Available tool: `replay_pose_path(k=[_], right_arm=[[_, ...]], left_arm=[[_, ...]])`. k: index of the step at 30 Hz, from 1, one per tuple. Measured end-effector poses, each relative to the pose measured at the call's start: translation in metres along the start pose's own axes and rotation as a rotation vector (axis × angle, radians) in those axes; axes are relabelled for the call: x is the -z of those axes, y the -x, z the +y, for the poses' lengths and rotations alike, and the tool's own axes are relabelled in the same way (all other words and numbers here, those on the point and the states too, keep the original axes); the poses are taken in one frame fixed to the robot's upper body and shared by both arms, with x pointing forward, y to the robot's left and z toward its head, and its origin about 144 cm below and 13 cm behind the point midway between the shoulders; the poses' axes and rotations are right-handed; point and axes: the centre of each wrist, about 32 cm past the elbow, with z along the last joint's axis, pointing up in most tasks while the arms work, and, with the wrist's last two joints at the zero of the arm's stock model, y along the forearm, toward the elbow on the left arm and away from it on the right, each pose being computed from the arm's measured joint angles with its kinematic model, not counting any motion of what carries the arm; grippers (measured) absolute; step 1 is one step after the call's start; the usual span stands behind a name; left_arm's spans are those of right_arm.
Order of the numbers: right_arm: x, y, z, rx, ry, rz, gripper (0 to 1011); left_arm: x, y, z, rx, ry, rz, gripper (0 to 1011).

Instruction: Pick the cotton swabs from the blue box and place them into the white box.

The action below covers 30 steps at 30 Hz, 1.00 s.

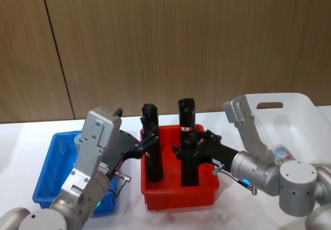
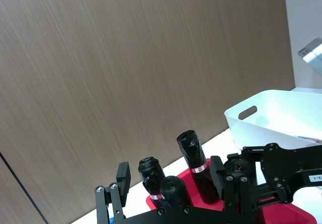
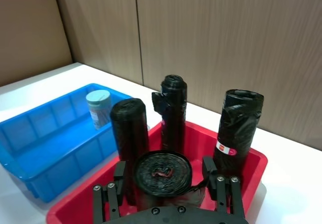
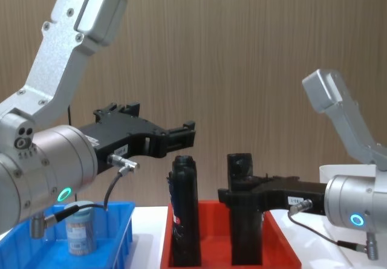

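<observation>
Reaching in from the right, the right gripper (image 1: 182,151) is closing around a black roll (image 3: 162,176) standing in the red tray (image 1: 204,191). Left gripper (image 4: 181,135) hovers level above the tray's left side, fingers apart. One cotton swab jar (image 4: 79,235) stands in the blue box (image 1: 47,174); the white box (image 1: 297,116) sits far right.

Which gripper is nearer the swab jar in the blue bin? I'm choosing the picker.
Left. The left gripper hovers beside the blue bin holding the jar; the right gripper is over the red tray.

Blue box (image 3: 30,148) and red tray (image 1: 204,188) are smooth glossy plastic, black rolls (image 3: 237,128) look like crinkly shiny film, back wall (image 1: 181,39) is matt wood grain.
</observation>
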Motion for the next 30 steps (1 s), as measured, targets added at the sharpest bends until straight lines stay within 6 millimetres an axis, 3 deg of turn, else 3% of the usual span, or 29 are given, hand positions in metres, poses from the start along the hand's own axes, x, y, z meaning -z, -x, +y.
replay_pose_path(k=[6,14,30], right_arm=[[0.002,-0.003,0.003,0.014,0.008,0.000,835],[0.001,-0.006,0.004,0.022,0.006,0.001,578],[-0.024,-0.011,-0.010,0.035,-0.067,0.007,550]], left_arm=[[0.000,0.000,0.000,0.000,0.000,0.000,1003],[0.000,0.000,0.000,0.000,0.000,0.000,1003],[0.000,0.000,0.000,0.000,0.000,0.000,1003]])
